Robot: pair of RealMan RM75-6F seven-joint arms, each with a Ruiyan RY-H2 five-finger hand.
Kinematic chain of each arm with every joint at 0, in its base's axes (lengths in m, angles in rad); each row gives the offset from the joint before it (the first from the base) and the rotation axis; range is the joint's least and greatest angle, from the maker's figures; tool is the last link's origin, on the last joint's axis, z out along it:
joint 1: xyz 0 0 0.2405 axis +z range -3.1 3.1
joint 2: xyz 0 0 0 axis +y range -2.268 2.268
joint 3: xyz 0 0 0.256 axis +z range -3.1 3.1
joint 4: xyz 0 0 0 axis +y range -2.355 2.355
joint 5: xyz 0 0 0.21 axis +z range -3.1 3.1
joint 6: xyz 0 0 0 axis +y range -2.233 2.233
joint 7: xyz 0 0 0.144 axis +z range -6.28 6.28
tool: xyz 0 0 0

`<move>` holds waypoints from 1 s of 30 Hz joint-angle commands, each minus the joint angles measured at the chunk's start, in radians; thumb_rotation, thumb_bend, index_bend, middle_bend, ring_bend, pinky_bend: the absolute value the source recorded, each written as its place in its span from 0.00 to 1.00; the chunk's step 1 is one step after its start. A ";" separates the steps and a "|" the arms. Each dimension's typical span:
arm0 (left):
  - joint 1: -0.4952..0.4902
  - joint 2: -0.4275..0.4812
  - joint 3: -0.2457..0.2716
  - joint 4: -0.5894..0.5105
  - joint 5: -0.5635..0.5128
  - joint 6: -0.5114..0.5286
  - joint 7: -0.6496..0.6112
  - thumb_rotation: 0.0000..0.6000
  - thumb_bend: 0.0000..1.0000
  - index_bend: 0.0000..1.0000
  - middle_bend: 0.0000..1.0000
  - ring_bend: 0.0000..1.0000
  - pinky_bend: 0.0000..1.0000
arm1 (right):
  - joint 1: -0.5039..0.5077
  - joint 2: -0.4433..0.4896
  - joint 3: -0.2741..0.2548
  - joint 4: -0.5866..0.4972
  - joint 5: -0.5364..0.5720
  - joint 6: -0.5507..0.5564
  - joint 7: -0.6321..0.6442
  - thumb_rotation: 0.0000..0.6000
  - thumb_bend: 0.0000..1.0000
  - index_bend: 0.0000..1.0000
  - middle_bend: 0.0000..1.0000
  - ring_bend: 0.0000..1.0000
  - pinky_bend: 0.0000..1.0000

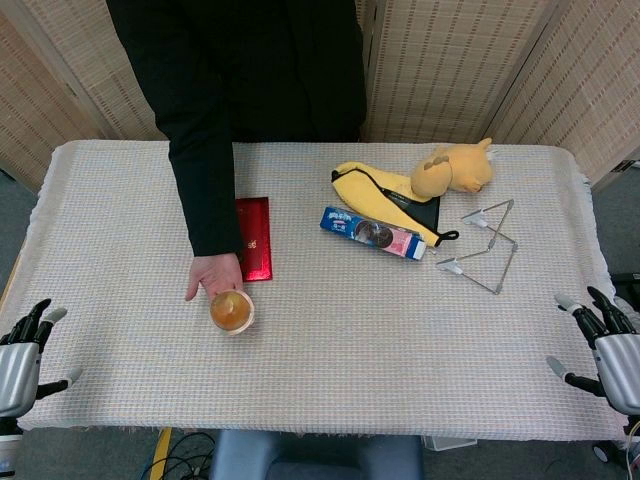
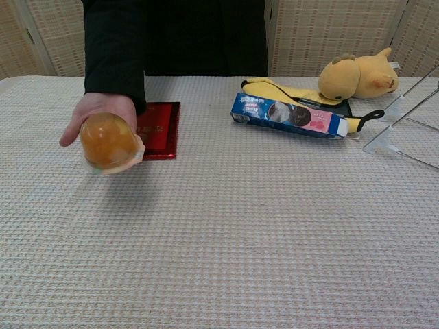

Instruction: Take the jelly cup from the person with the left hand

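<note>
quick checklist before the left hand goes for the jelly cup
1. Jelly cup offered and in view: ok, the person's hand holds it out above the table, on the robot's left side.
2. Left hand free to take it: ok, fingers apart, holding nothing, at the near left table edge.
3. Path from left hand to cup: ok, only bare tablecloth between them.
4. Nearby clutter: ok, the red packet lies behind the cup, not in the way.
5. Right hand out of the way: ok, open at the far right edge.
6. How firmly the person grips the cup: cannot tell.
</note>
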 commanded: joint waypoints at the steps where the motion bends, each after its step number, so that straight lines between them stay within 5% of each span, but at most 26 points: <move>1: -0.003 -0.002 0.000 0.004 0.007 0.000 -0.002 1.00 0.00 0.23 0.12 0.22 0.42 | 0.001 0.000 0.001 -0.001 -0.001 0.000 -0.001 1.00 0.21 0.14 0.26 0.08 0.17; 8: -0.044 0.004 -0.008 0.013 0.070 -0.022 -0.010 1.00 0.00 0.25 0.12 0.22 0.42 | 0.005 0.013 0.012 -0.009 0.005 0.005 -0.004 1.00 0.21 0.14 0.26 0.08 0.17; 18: -0.260 0.089 -0.019 -0.047 0.217 -0.287 -0.107 1.00 0.00 0.19 0.06 0.12 0.33 | 0.014 0.044 0.022 -0.051 -0.015 0.018 -0.038 1.00 0.21 0.14 0.26 0.08 0.17; 30: -0.460 0.061 -0.068 -0.084 0.162 -0.527 -0.052 1.00 0.08 0.19 0.05 0.09 0.31 | -0.001 0.036 0.015 -0.033 0.002 0.024 -0.025 1.00 0.21 0.14 0.26 0.08 0.17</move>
